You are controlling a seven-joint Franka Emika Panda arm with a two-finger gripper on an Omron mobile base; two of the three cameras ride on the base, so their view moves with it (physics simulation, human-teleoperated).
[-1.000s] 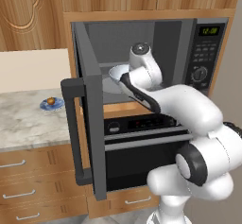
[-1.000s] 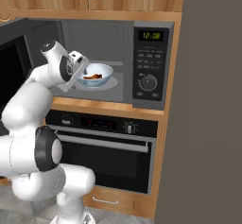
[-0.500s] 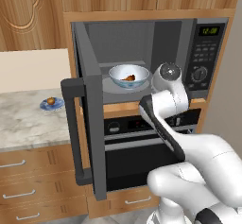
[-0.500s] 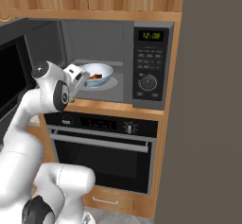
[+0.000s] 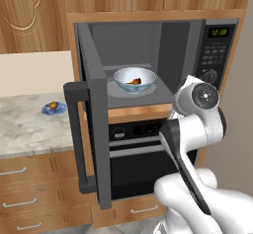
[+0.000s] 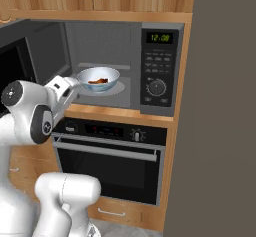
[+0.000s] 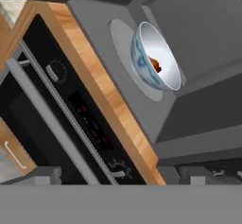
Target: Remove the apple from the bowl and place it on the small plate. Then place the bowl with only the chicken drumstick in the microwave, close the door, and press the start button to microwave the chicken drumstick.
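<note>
A wood-panelled kitchen wall, seen from the left base view, holds the microwave [image 5: 163, 65] above an oven [image 5: 148, 154], with a marbled worktop [image 5: 24, 129] running off to the left. On that worktop sits the small plate [image 5: 54, 108], the apple [image 5: 52, 105] already on it. The bowl [image 5: 134, 79] stands on the round tray inside the microwave, the chicken drumstick [image 5: 133, 82] in it. The door [image 5: 91, 124] stands wide open, its bar handle toward the camera.

From the right base view, the control panel [image 6: 158, 68] with its green display and dial sits just right of the cavity, and the bowl lies centred on the tray. The arm's wrist is in front of the cavity's lower edge.

The hand view, rolled sideways, looks at the bowl, the wooden trim and the oven's knobs. The hand is wide open and holds nothing, clear of the bowl.

The door is not yet shut. The risk from here: the arm has to go round the open door to push it, and an elbow could catch its edge or the cavity rim, or a weak push could leave it ajar.
</note>
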